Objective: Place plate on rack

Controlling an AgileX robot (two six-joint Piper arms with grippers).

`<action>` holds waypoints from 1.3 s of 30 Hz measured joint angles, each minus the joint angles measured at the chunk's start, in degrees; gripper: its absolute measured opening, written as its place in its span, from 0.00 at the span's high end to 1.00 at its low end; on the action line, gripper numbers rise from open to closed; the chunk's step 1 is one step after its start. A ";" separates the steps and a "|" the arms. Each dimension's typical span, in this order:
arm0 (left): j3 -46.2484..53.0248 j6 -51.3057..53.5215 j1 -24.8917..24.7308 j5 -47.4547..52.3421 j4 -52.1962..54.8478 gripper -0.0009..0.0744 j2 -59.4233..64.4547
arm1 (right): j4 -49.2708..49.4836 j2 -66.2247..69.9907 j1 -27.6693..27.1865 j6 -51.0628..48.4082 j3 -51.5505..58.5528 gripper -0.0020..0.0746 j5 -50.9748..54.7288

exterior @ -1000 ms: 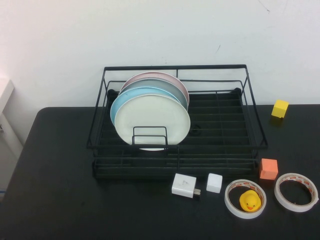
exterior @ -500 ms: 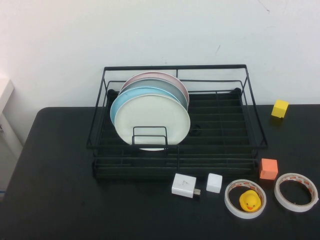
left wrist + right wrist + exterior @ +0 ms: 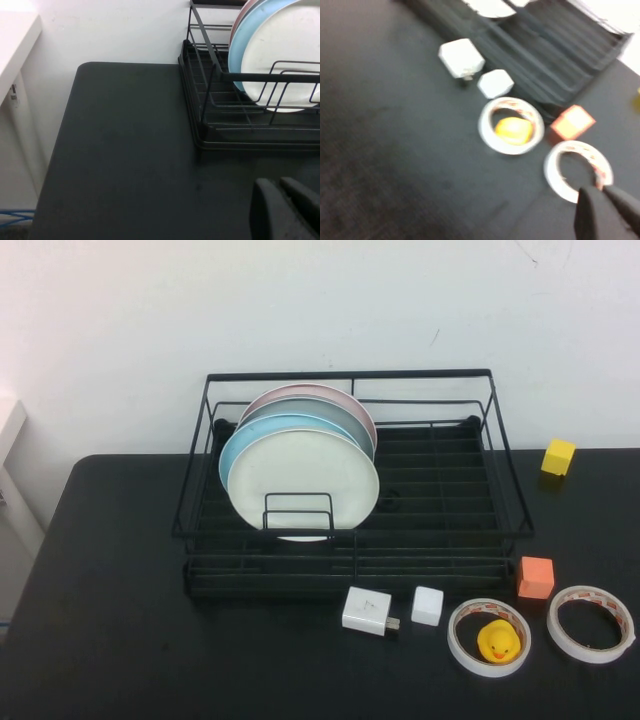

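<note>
The white plate (image 3: 303, 480) stands upright in the black wire rack (image 3: 350, 375), at the front of the row and just behind the small wire loop divider (image 3: 298, 502). It also shows in the left wrist view (image 3: 280, 50), inside the rack (image 3: 260, 76). Neither arm shows in the high view. My left gripper (image 3: 280, 182) is shut and empty over the bare table in front of the rack's left end. My right gripper (image 3: 602, 190) is shut and empty over the table beside a tape ring (image 3: 575, 167).
A light blue plate (image 3: 238, 445) and a pink plate (image 3: 300, 392) stand behind the white one. In front of the rack lie a white charger (image 3: 367, 610), a white cube (image 3: 428, 605), a tape ring holding a yellow duck (image 3: 498, 641), a second tape ring (image 3: 590, 592) and an orange cube (image 3: 536, 577). A yellow cube (image 3: 559, 456) sits far right.
</note>
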 joint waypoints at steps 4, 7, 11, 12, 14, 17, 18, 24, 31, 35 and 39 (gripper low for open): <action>0.00 0.00 0.00 0.09 0.00 0.99 0.00 | 1.23 -1.17 -10.21 0.00 4.08 0.98 -4.47; 0.00 0.00 0.00 0.09 0.00 0.99 0.00 | 1.65 -3.66 -17.58 0.12 8.30 0.98 -6.93; 0.00 0.00 0.00 0.09 0.00 0.99 0.00 | 1.75 -8.50 -23.23 0.12 12.87 0.98 -11.36; 0.00 0.00 0.00 0.09 0.00 0.99 0.00 | 1.62 -9.75 -24.08 0.12 13.39 0.98 -12.59; 0.00 0.00 0.00 0.09 0.00 0.99 0.00 | 1.34 -12.29 -25.17 0.12 14.04 0.98 -14.03; 0.00 0.00 0.00 0.09 0.00 0.99 0.00 | 1.10 -15.47 -26.25 0.12 15.37 0.98 -14.67; 0.00 0.00 0.00 0.09 0.00 0.99 0.00 | 1.10 -16.27 -26.78 0.12 15.96 0.98 -14.76; 0.00 0.00 0.00 0.09 0.00 0.99 0.00 | 2.77 -16.90 -31.50 0.20 21.57 0.98 -18.11; 0.00 0.00 0.00 0.09 0.00 0.99 -0.04 | 5.44 -16.90 -35.55 0.20 21.89 0.98 -19.75; 0.00 0.00 0.00 0.09 0.00 0.99 -0.04 | 6.17 -16.90 -35.92 0.20 21.89 0.98 -19.75; 0.00 0.00 0.00 0.09 0.00 0.99 -0.04 | 6.17 -16.90 -35.92 0.20 21.89 0.98 -19.75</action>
